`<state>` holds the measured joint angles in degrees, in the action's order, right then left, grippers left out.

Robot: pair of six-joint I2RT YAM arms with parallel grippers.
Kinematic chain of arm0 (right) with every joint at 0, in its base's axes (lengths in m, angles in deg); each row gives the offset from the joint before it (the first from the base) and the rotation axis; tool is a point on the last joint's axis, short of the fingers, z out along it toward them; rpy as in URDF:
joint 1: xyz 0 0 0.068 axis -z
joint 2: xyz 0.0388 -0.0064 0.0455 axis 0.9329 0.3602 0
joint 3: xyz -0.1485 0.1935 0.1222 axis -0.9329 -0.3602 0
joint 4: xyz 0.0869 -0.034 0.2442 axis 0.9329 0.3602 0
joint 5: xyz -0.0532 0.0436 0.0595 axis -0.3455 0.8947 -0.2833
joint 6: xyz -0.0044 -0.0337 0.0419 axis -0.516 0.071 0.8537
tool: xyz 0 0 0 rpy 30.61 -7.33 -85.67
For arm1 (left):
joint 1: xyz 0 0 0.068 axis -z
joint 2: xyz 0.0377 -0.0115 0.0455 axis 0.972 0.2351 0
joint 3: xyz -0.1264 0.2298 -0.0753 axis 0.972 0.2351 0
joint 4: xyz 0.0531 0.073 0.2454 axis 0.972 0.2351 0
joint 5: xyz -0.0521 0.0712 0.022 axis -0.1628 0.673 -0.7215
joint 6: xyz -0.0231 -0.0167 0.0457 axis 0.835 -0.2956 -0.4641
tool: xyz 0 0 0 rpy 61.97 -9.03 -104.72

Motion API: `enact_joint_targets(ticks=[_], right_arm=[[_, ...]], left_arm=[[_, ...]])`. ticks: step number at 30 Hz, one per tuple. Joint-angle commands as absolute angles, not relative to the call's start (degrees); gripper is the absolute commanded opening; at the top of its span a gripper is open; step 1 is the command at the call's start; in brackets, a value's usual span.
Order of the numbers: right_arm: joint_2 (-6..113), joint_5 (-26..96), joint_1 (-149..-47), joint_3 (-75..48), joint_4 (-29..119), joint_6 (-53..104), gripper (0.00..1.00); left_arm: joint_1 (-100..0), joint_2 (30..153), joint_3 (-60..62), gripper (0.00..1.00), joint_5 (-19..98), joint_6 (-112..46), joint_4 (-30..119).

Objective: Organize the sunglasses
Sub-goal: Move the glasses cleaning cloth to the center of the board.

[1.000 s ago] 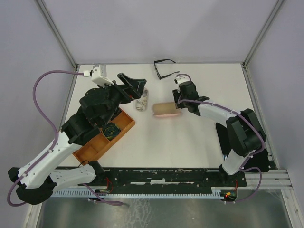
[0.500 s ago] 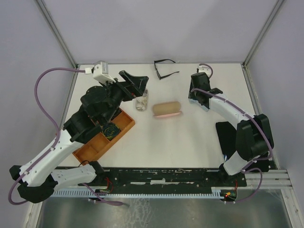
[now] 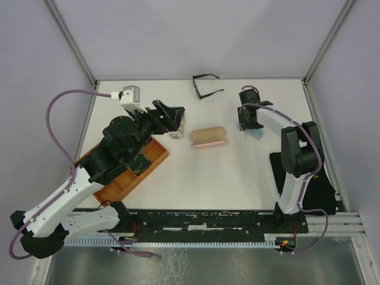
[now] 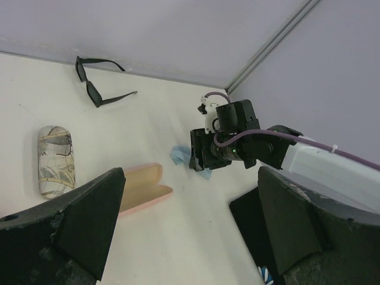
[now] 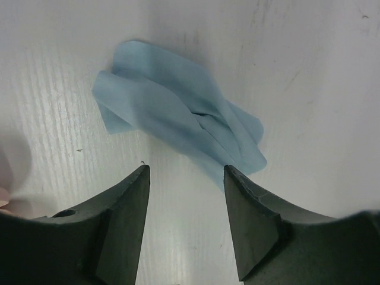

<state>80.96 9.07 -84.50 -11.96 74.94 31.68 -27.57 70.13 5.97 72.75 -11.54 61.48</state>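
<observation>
The sunglasses lay at the table's far edge, well apart from both grippers. The right wrist view showed the right gripper spread and empty by the cloth. The left gripper gaped wide, holding nothing.

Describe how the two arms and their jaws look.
Both arms have white links and black joints. A purple cable runs along each, looping wide off the left arm, close on the right arm. Jaws are matte black wedges. White block on left wrist.
</observation>
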Motion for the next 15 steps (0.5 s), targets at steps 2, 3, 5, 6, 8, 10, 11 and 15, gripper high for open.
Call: enact_joint_targets(ticks=[2,3,5,6,8,10,11,15], right_arm=[[84.07,13.11,-82.22,-6.34,77.53,26.28,0.61],[84.78,14.21,-81.65,-6.01,77.74,26.16,0.61],[86.26,16.98,-80.32,-5.26,78.5,26.26,0.61],[86.93,18.63,-79.74,-4.99,78.9,26.4,0.61],[87.65,19.67,-78.65,-4.99,78.94,26.89,0.59],[88.35,21.18,-77.75,-5.03,78.95,27.19,0.57],[88.74,22.09,-77.27,-4.88,79.22,27.33,0.55],[89.76,24.32,-76.71,-4.78,79.83,28.3,0.45]], left_arm=[[-27.8,70.04,6.64,0.99,71.36,-17.07,62.21],[-27.87,70.16,6.81,0.99,71.24,-17.11,62.64],[-27.82,70.4,7.37,0.99,71.22,-17.18,63.37],[-27.8,70.51,7.75,0.99,71.22,-17.18,63.72],[-27.8,70.89,8.31,0.99,71.26,-16.98,64.55],[-27.8,71.36,8.61,0.99,71.61,-16.48,65.58],[-27.87,71.64,8.71,0.99,71.7,-16.22,65.88],[-27.81,72.23,8.87,0.99,70.96,-15.62,66.07]])
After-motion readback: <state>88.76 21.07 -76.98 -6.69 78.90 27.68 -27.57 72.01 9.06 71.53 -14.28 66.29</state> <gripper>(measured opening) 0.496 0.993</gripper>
